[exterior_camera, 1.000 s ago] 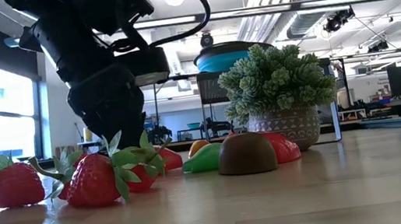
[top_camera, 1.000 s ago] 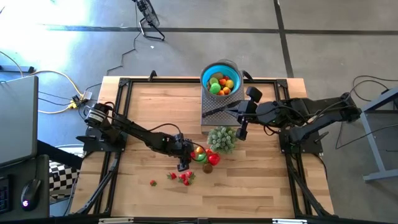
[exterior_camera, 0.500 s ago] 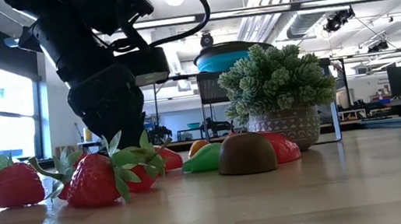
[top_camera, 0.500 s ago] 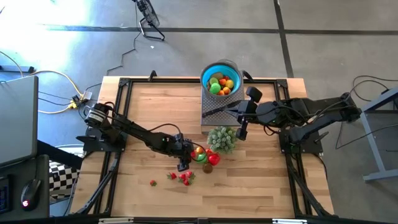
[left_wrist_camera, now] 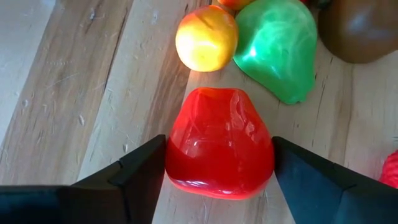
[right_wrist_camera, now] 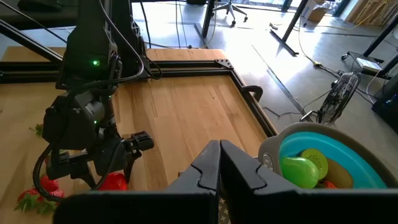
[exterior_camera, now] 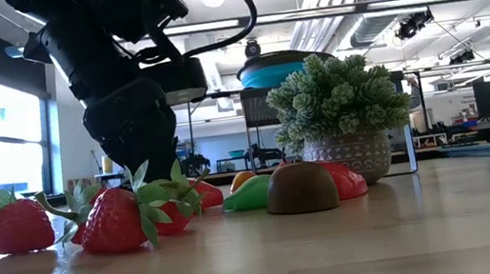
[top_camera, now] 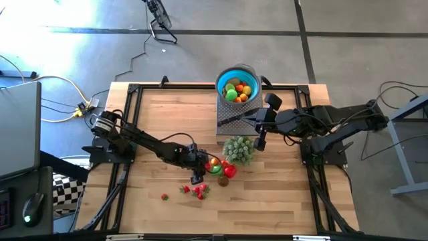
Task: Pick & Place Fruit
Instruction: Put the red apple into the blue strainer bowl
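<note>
A glossy red fruit (left_wrist_camera: 219,143) lies on the wooden table between the fingers of my left gripper (top_camera: 202,169), which reaches down among the loose fruit at the table's middle and is shut on it. Just beyond it lie a yellow-orange fruit (left_wrist_camera: 206,38), a green fruit (left_wrist_camera: 280,46) and a brown one (left_wrist_camera: 360,28). Strawberries (top_camera: 198,191) lie nearer the front edge. The blue bowl (top_camera: 237,86) at the far edge holds several fruits. My right gripper (right_wrist_camera: 219,163) hangs shut, high above the table beside the bowl. My left gripper pinches the red fruit by two opposite sides (left_wrist_camera: 177,158), one finger (left_wrist_camera: 140,171) on each side. The fingers slant down at it from the table's left. The fruit sits with its underside on the table top (left_wrist_camera: 74,93).
A potted pale green plant (top_camera: 239,148) stands right of the fruit cluster, under my right arm. A grey stand (top_camera: 227,120) carries the bowl. One small strawberry (top_camera: 164,197) lies apart at the front left. A black frame (top_camera: 134,90) borders the table.
</note>
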Motion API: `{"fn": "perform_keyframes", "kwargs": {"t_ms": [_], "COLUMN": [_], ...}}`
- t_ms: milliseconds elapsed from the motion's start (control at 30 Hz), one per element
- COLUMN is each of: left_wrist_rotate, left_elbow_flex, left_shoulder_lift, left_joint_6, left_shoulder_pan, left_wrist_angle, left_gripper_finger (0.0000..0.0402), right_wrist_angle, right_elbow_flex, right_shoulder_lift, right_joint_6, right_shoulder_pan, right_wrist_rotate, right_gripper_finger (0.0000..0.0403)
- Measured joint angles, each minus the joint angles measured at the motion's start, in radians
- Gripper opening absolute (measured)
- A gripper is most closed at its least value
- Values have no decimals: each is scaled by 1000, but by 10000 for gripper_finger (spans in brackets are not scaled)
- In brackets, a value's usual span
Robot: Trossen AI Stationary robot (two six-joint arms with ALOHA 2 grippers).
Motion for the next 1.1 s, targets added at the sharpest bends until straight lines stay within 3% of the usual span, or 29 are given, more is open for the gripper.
{"fn": "perform_keyframes", "kwargs": {"t_ms": [433, 1100], "left_wrist_rotate": [38, -5], "left_elbow_flex": [-1, -1], "left_shoulder_lift": [-31, -327], "left_joint_6": [-1, 1], "left_shoulder_pan": [-1, 0], "left_wrist_angle": [-7, -58], "left_gripper_finger": [259, 258], "right_wrist_angle": [0, -1], "right_elbow_flex": [0, 0], "right_shoulder_lift": [0, 0], "right_joint_6": [0, -8], "right_shoulder_pan": [0, 0], "right_wrist_rotate": [0, 0], "right_gripper_finger": [4, 4]}}
